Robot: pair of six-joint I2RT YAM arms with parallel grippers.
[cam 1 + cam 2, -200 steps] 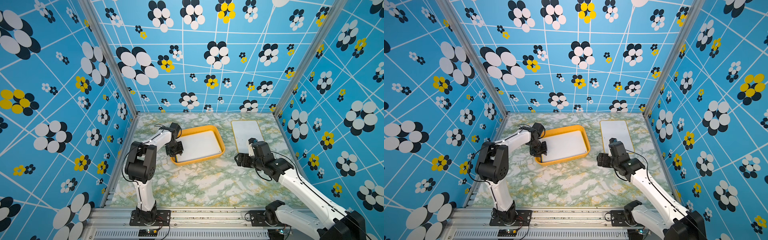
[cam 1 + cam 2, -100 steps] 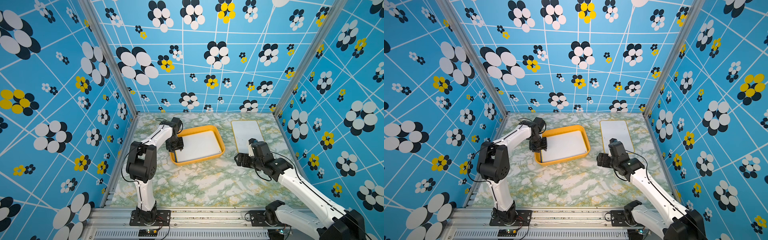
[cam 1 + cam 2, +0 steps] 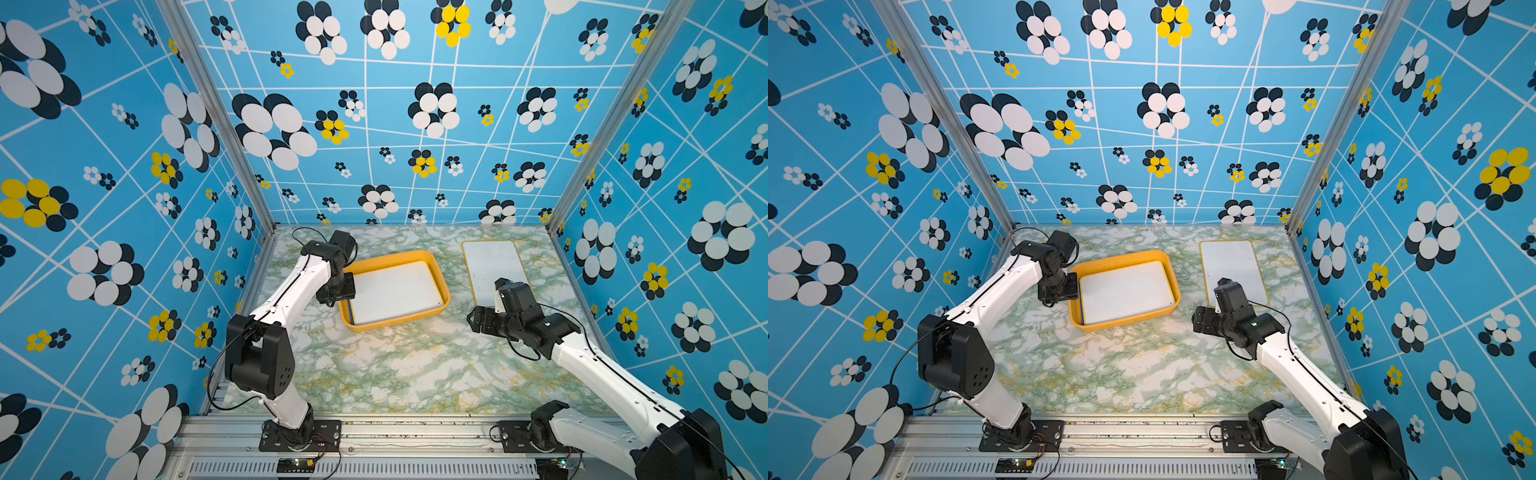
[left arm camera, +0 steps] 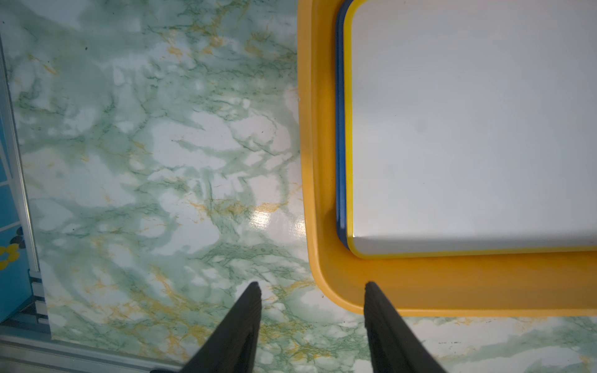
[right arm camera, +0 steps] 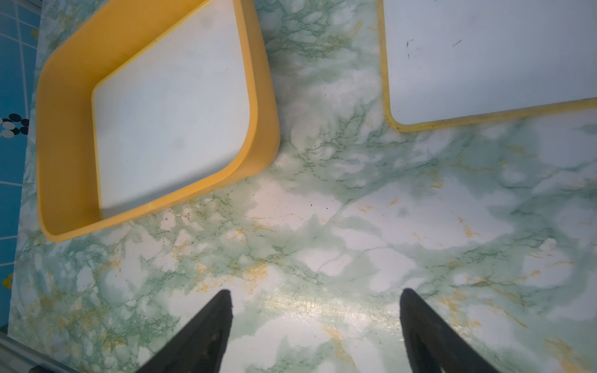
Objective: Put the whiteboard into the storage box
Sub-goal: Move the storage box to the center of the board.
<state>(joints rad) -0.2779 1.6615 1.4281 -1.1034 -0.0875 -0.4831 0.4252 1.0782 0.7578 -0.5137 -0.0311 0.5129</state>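
The orange-yellow storage box (image 3: 390,257) (image 3: 1121,257) sits mid-table. A yellow-edged whiteboard (image 3: 395,293) (image 4: 468,129) lies flat inside it, on top of a blue-edged board (image 4: 340,129). A second yellow-edged whiteboard (image 3: 492,266) (image 5: 484,58) lies on the table at the back right. My left gripper (image 3: 338,293) (image 4: 312,284) hovers at the box's left end, open and empty, one finger over the rim (image 4: 452,284), the other over the table. My right gripper (image 3: 478,322) (image 5: 316,291) is open over bare table, just in front of the second whiteboard.
Blue flowered walls (image 3: 124,249) close in the left, back and right sides, with metal posts at the back corners. A metal rail (image 3: 395,432) carrying both arm bases runs along the front edge. The table top is green marble (image 3: 395,365).
The left gripper's jaws have spread wider, and it has risen and shifted a little to the left, outward from the box's left end. The right arm has not moved.
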